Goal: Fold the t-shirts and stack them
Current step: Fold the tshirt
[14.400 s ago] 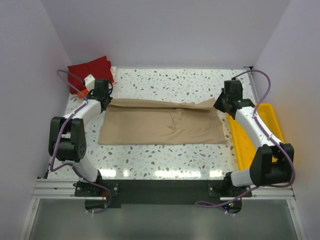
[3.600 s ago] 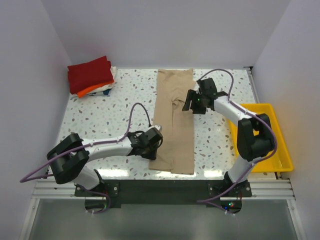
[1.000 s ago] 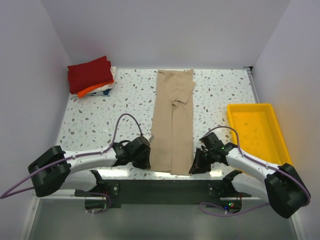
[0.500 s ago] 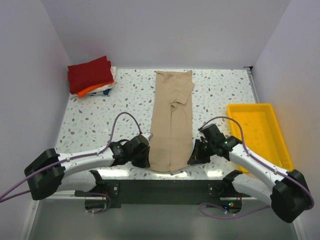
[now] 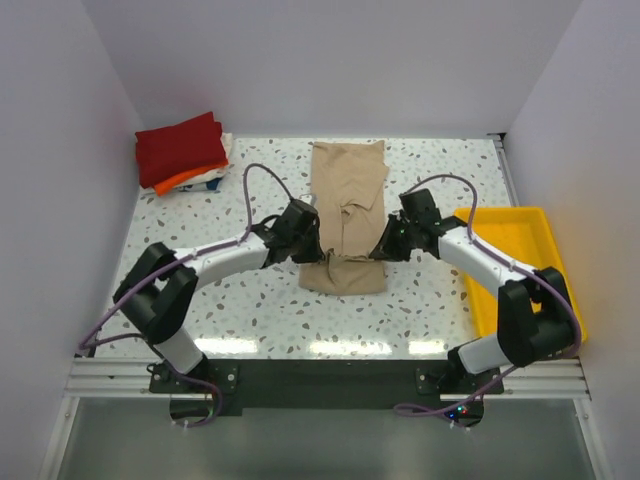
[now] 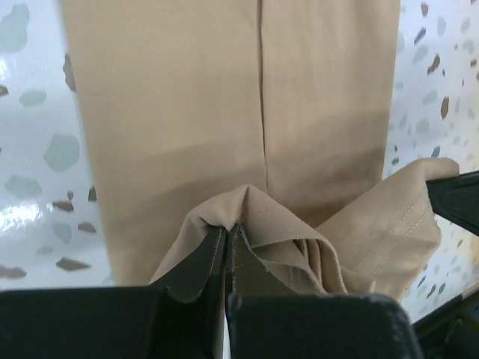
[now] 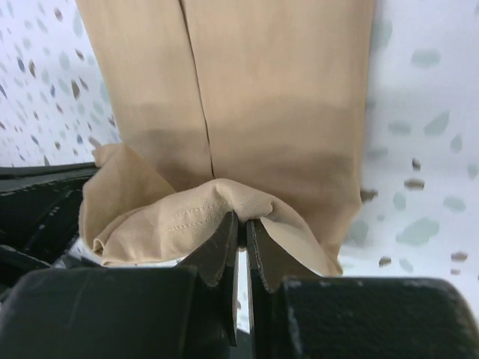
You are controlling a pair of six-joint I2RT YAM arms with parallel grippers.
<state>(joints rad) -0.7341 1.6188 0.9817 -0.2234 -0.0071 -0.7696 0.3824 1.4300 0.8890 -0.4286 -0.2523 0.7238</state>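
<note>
The tan t-shirt (image 5: 345, 200) lies as a long strip down the middle of the table, its near end lifted and carried back over itself. My left gripper (image 5: 308, 232) is shut on the near left corner (image 6: 247, 206) of that tan cloth. My right gripper (image 5: 385, 245) is shut on the near right corner (image 7: 224, 196). Both grippers hover above the strip's middle, with the hem sagging between them. Dark red, orange and white folded t-shirts (image 5: 182, 150) sit stacked at the back left corner.
A yellow plastic tray (image 5: 520, 262) stands along the right edge of the speckled table (image 5: 200, 300). White walls close in the back and both sides.
Both grippers have moved from the table's near edge toward the back, carrying the shirt's near end up and over the rest. The right gripper closed on its corner about a second ago.
</note>
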